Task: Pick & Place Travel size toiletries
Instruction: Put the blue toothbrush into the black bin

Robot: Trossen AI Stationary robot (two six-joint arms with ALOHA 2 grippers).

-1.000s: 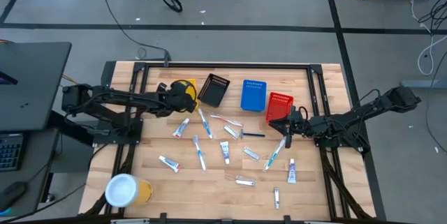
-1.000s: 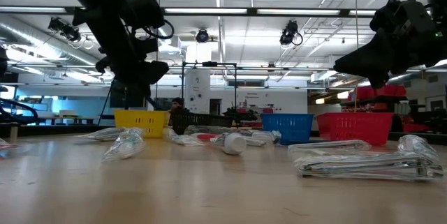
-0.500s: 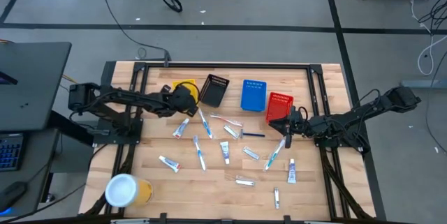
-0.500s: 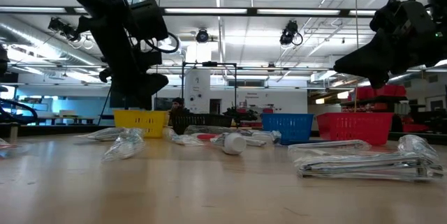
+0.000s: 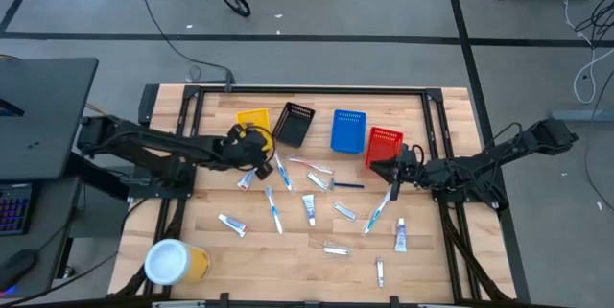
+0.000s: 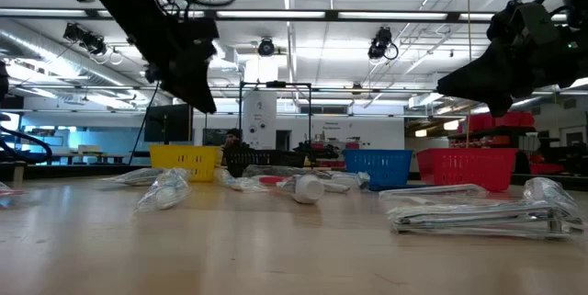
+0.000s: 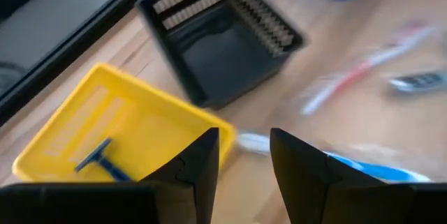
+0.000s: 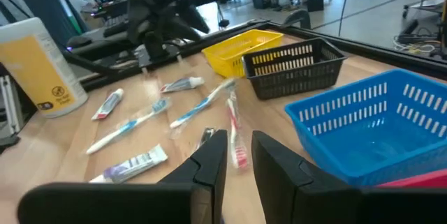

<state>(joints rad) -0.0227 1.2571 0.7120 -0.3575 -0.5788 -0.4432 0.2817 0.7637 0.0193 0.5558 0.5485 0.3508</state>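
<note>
The travel size toiletries lie scattered on the wooden table: white tubes (image 5: 232, 224) (image 5: 400, 236), blue-white toothbrushes (image 5: 272, 208) (image 5: 375, 214), a dark razor (image 5: 347, 184) and silvery sachets (image 5: 336, 248). A blue razor (image 7: 103, 158) lies in the yellow basket (image 5: 253, 119). My left gripper (image 5: 251, 150) hangs open and empty just on the near side of the yellow basket, above a tube (image 5: 247, 177). My right gripper (image 5: 393, 169) is partly open and empty beside the red basket (image 5: 383, 143).
The black basket (image 5: 294, 123) and the blue basket (image 5: 348, 130) stand in the far row between the yellow and red ones. A big yellow cup with a white lid (image 5: 175, 262) stands at the near left corner.
My left gripper has moved from above the yellow basket toward the table's near edge and risen, so the basket now shows uncovered.
</note>
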